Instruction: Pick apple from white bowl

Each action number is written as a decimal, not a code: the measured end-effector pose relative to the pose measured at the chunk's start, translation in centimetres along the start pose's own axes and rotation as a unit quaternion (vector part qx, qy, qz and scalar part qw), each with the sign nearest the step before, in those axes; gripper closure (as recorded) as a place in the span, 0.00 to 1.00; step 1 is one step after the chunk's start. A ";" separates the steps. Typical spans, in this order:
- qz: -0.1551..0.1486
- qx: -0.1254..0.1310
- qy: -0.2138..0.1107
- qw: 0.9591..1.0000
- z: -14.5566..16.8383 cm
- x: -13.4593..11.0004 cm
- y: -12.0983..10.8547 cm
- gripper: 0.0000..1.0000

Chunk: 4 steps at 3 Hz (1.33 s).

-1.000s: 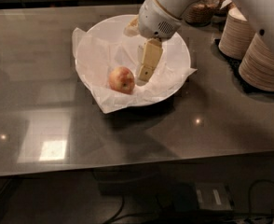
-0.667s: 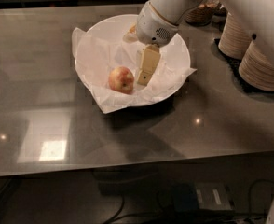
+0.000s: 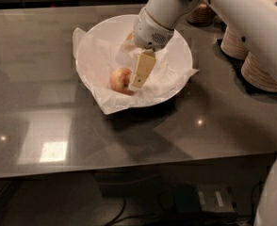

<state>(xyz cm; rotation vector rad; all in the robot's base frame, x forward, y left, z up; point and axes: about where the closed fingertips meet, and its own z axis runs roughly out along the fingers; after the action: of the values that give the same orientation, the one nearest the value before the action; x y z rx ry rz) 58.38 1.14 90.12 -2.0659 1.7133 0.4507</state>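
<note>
The apple (image 3: 120, 80), small and yellow-orange with a red blush, lies in the white bowl (image 3: 178, 41) on its crinkled white paper liner (image 3: 101, 55), left of the bowl's middle. My gripper (image 3: 136, 68) reaches down into the bowl from the upper right. One beige finger (image 3: 142, 69) stands right beside the apple's right side. A bit of the other finger (image 3: 129, 36) shows farther back, apart from the first, so the jaws stand open. Nothing is held.
The bowl sits on a dark glossy table (image 3: 58, 126). Stacks of small beige paper bowls (image 3: 258, 69) stand at the right edge. A woven basket (image 3: 199, 14) is behind the bowl. My white arm (image 3: 232, 13) crosses the upper right.
My gripper has moved left inside the bowl, bringing its near finger up against the apple's right side. The apple and bowl have not moved.
</note>
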 end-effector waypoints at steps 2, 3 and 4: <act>-0.004 -0.008 -0.004 1.000 0.8 -0.3 -0.3 0.22; -0.003 -0.019 -0.011 1.000 1.7 -0.3 -0.3 0.22; -0.003 -0.022 -0.011 1.000 2.0 -0.3 -0.4 0.22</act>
<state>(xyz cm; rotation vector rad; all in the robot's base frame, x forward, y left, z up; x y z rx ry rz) 58.71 2.46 88.54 -2.0879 1.6983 0.5116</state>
